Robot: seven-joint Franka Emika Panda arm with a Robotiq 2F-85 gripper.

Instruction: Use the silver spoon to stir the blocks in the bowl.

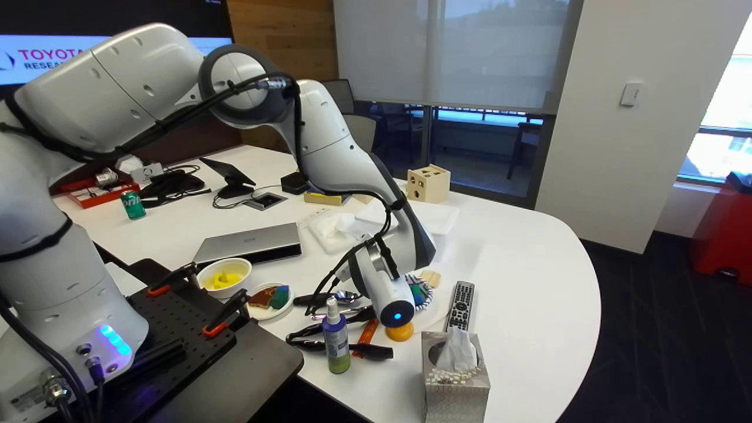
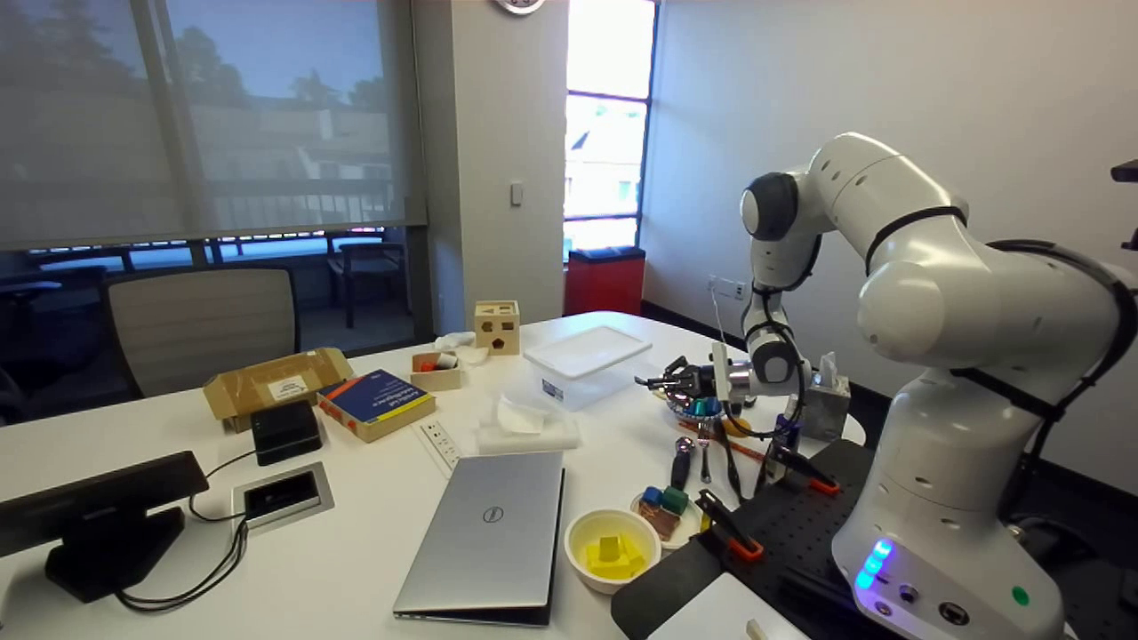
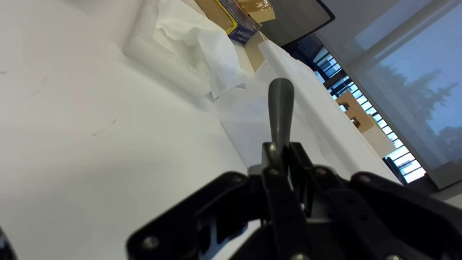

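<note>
Screen (image 1: 64,44) lettered "TOYOTA RESEA…", laptop (image 2: 484,542) "DELL", book (image 3: 238,21) "Artificial", can (image 1: 133,205) "prite"

The smooth white jointed arm (image 2: 876,191) is bent; the black two-fingered metal hand (image 3: 283,155) is held clamped, seemingly level.

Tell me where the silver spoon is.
In the wrist view, the silver spoon is right of centre, held in the gripper, handle end pointing up the picture.

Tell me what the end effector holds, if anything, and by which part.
The silver spoon, gripped partway along its handle by the end effector; the handle's rounded tip sticks out.
</note>
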